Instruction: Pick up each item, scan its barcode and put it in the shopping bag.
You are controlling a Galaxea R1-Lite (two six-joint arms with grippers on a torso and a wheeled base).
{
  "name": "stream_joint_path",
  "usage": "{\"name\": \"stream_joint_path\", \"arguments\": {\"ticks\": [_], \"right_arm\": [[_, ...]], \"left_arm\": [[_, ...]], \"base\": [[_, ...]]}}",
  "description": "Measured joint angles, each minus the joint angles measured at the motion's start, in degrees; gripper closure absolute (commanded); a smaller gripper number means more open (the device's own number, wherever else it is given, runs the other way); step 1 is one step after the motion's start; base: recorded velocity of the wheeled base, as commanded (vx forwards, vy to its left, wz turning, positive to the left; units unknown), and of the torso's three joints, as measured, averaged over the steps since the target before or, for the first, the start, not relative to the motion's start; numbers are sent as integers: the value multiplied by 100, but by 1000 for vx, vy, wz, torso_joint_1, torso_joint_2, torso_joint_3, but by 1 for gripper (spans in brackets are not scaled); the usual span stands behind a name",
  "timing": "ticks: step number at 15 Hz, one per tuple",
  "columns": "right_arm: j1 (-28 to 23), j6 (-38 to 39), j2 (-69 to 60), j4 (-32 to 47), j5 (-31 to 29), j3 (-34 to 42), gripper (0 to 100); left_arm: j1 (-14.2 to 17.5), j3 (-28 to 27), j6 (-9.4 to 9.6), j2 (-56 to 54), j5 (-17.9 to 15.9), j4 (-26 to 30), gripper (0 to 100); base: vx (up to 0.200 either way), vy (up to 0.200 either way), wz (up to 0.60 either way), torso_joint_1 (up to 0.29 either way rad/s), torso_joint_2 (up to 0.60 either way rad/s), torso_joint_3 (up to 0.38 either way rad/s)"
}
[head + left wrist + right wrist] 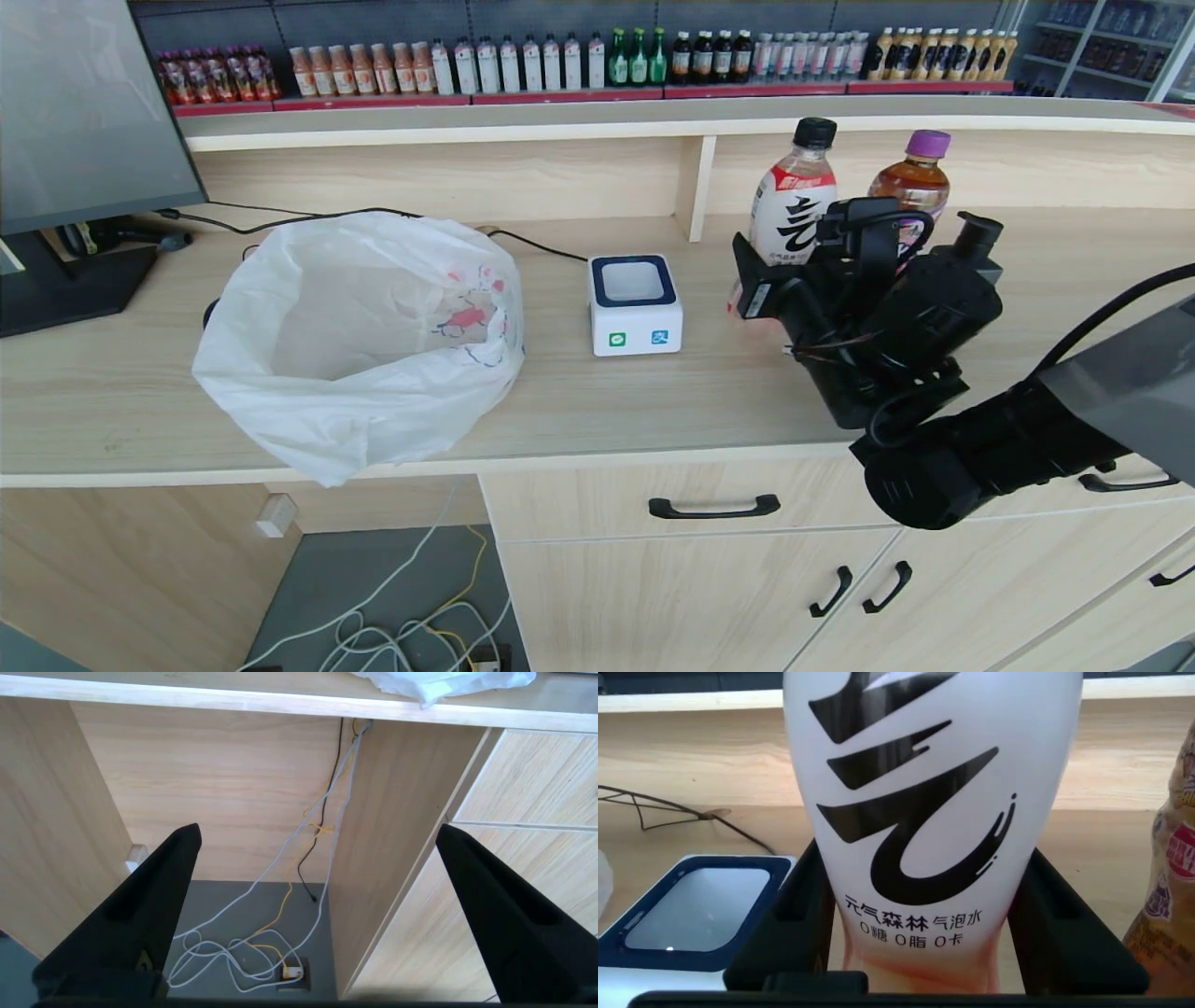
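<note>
A white bottle (794, 210) with a black cap and black lettering stands upright on the wooden counter (653, 401), right of the scanner (635, 303). My right gripper (780, 280) is shut on its lower body. In the right wrist view the bottle (915, 812) sits between both black fingers (785, 919), which press on its sides. A brown bottle (920, 182) with a purple cap stands just behind, to the right. The white shopping bag (364, 327) lies open on the counter's left. My left gripper (318, 924) hangs open below the counter's edge, with nothing in it.
A dark monitor (84, 103) stands at the counter's far left, with a black cable (280, 219) running behind the bag. A raised wooden ledge (653, 117) backs the counter. Loose cables (252, 947) lie on the floor in the gap under the counter, beside the drawers (709, 509).
</note>
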Motion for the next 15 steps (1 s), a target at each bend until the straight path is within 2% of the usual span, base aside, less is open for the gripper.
{"name": "stream_joint_path", "arguments": {"ticks": [10,15], "right_arm": [[308,-99,-767,2,2,412,100],[449,-66,-1246,-121,2,1187,100]], "left_arm": [[0,0,-2,0,-2,0,0],[1,0,-2,0,-2,0,0]], "base": [[0,0,0,0,0,0],[0,0,0,0,0,0]]}}
